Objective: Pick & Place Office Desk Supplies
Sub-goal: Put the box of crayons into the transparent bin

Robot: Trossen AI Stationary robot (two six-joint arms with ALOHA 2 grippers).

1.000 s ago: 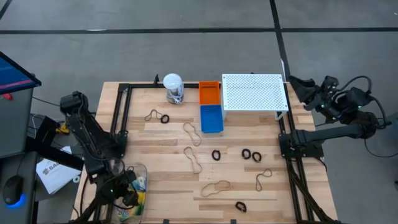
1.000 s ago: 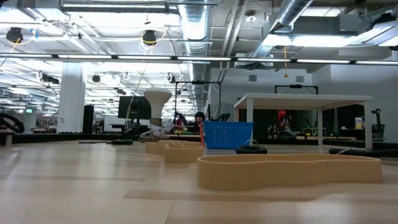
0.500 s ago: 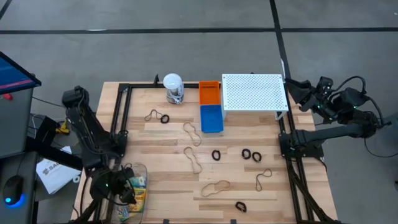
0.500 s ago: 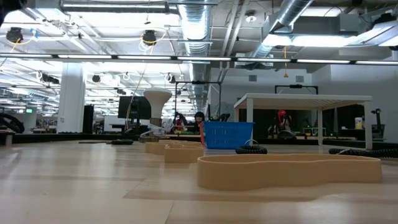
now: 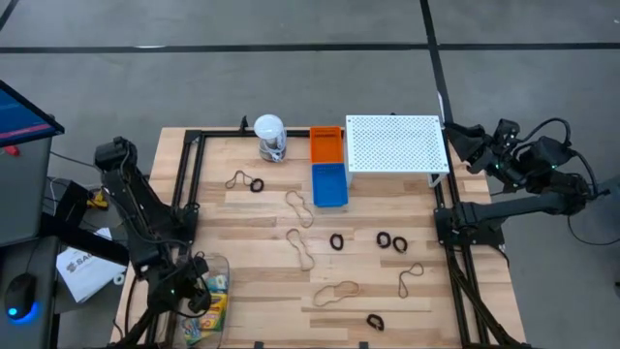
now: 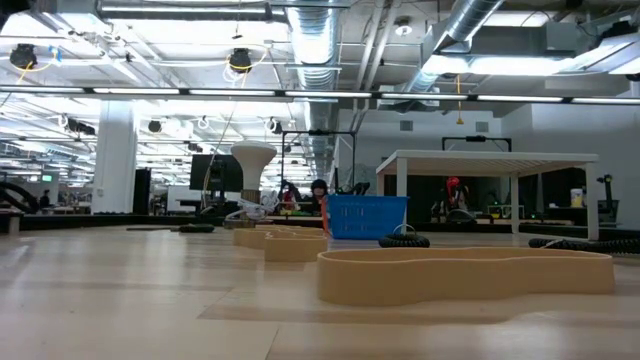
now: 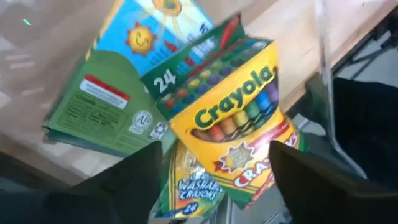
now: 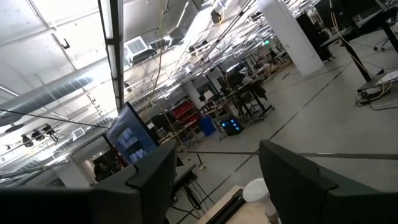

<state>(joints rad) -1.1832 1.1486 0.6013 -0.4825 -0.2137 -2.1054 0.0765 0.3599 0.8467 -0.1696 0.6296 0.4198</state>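
Three crayon boxes lie in a clear container point(image 5: 215, 281) at the table's near left corner. My left gripper point(image 7: 214, 149) slants down over them, closing on the yellow crayon box point(image 7: 230, 118). That box rests partly on a green crayon box point(image 7: 106, 106). Tan rubber bands point(image 5: 335, 291) and black coiled hair ties lie on the wooden table point(image 5: 252, 223). My right gripper point(image 8: 217, 149) hangs open, raised beyond the table's right edge, pointing into the room. My left gripper has the yellow crayon box's lower end point(image 7: 186, 155) between its two fingers, one beside each long side. The fingers point(image 7: 134, 180) slant down from above, along the box. The box lies tilted on the other boxes. Whether it is lifted I cannot tell.
A white-lidded jar point(image 5: 270, 138), an orange bin point(image 5: 326, 145), a blue bin point(image 5: 329, 184) and a white perforated shelf point(image 5: 395, 143) stand along the far side. A dark frame point(image 5: 184, 184) borders the table's left and right. One rubber band point(image 6: 465, 272) lies close to the low camera.
My left gripper has tipped a little over the clear container, keeping to the near left corner. The things on the table have not moved.
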